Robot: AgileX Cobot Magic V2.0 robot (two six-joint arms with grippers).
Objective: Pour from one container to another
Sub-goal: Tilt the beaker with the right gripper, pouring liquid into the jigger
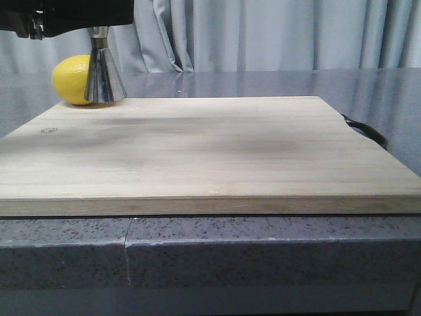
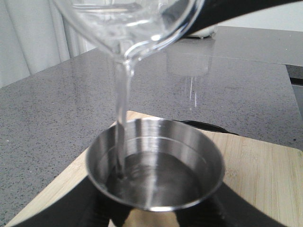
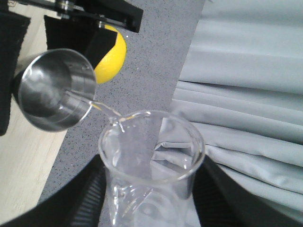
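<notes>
Grey speckled counter [image 1: 263,85] under wooden board [image 1: 197,151]; left jaws grip jigger [image 2: 156,170], right jaws beaker [image 3: 151,161].

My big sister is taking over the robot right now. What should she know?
Left tool: shut on the steel jigger, holding it upright above the far left corner of the wooden board, next to the lemon.
Right tool: shut on the glass beaker, tipped with its lip over the jigger.
Done: both picked up; a clear stream is running into the jigger, which is partly filled.
Left: finish pouring, tip the beaker upright, set both down.
</notes>
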